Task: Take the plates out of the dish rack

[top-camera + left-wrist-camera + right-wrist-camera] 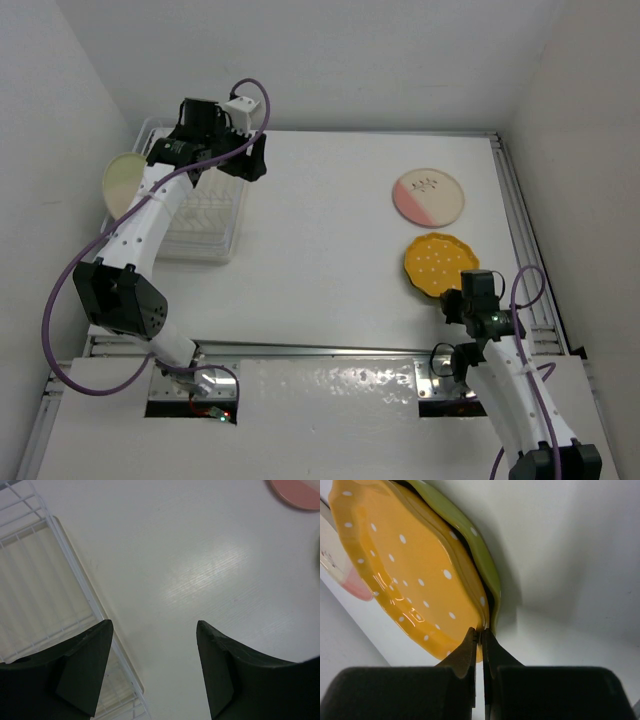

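Two sets of jaws: the right jaws are all but closed, only a sliver between the tips, which sit at the near rim of the orange plate (405, 565); whether they nip that rim cannot be told. The left jaws are wide apart and empty, hanging over the desk (320, 250) just beside the dish rack (35, 580).
Under the right tips: the orange plate lies nested on the green plate (480, 545), both flat on the desk.
Next out: the white-and-pink plate (428, 196) lies flat near that pair, apart from it.
Left to unload: the cream plate (125, 180) stands tilted at the rack's left rim, the only plate at the rack.
Handling, as a judgement: stiff, glossy, probably slippery, and apt to chip if knocked; light enough for one arm. Take its upper rim, one finger on each face.
In the way: the rack's thin ribs and raised rim, the left arm (150, 215) crossing above the rack, and the side wall (50, 120) close behind the plate.
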You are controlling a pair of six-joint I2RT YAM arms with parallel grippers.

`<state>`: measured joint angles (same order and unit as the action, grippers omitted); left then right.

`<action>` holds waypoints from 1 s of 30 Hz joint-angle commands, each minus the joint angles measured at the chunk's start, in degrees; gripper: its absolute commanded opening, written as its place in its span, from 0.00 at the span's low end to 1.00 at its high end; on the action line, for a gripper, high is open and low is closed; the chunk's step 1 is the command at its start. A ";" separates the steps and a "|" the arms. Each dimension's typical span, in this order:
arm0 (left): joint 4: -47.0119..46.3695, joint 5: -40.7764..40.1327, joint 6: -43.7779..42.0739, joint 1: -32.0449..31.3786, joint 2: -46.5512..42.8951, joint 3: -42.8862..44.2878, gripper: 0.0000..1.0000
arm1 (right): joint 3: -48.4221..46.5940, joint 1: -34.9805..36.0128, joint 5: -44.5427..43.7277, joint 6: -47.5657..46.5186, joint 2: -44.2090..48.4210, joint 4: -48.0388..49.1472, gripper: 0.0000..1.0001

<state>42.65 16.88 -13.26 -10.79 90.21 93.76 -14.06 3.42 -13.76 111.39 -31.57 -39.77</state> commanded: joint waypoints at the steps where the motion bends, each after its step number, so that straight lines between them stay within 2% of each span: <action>1: -1.70 -0.45 -0.72 0.50 -1.71 0.20 0.66 | 0.52 -0.08 1.01 -0.47 -1.21 5.30 0.00; 4: -1.61 -0.71 -0.81 0.50 -1.97 0.11 0.66 | 1.32 -0.08 0.49 -0.74 -1.83 5.41 0.01; 11: -1.61 -0.71 -0.89 0.50 -1.80 -0.15 0.66 | 0.44 -0.08 -2.41 -2.49 0.37 3.12 0.17; 12: -1.61 -0.71 -0.81 0.50 -1.88 -0.06 0.66 | 0.01 -0.08 -2.41 -2.76 0.89 2.77 0.22; 13: -1.61 -0.71 -0.81 0.50 -1.80 -0.06 0.66 | -0.35 -0.08 -2.50 -3.20 1.07 2.59 0.36; 15: -1.61 -0.71 -0.89 0.50 -1.62 -0.06 0.66 | -1.31 -0.08 -2.76 -4.69 1.07 1.98 0.49; 18: -1.52 -1.06 -1.07 0.50 -1.71 0.11 0.66 | -2.98 -0.08 -3.47 -7.85 0.99 1.89 0.56; 21: -1.00 -2.90 -1.24 0.59 -1.62 0.99 0.66 | -6.40 -0.08 -4.61 -15.13 0.90 2.50 0.63; 22: -0.73 -3.69 -1.33 0.59 -1.53 1.43 0.67 | -7.81 -0.08 -4.87 -19.59 0.64 1.98 0.71; 24: -0.21 -7.99 -1.25 0.94 -1.18 3.09 0.73 | -11.67 -0.08 -5.58 -28.01 -0.41 1.01 0.80; 25: -0.12 -13.58 -1.07 1.12 -1.01 3.80 0.79 | -12.82 -0.08 -5.66 -31.81 -0.85 1.27 0.86; 27: 0.24 -20.27 -1.51 2.60 -0.04 5.99 0.82 | -15.11 -0.08 -3.74 -39.90 -2.00 3.98 0.88; 28: 0.50 -25.36 -1.60 3.74 0.57 7.83 0.82 | -16.25 -0.08 -2.17 -48.03 -2.52 5.30 0.89; 29: 0.85 -26.98 -1.77 5.15 1.97 8.98 0.82 | -16.78 -0.08 2.11 -51.85 -2.96 6.79 0.93; 30: 2.51 -27.34 -1.42 9.51 3.03 10.29 0.82 | -17.13 -0.08 4.33 -58.33 -4.27 9.07 0.95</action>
<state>44.60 0.67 -14.50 -7.92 91.42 99.13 -28.53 3.40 -15.40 74.67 -33.58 -36.23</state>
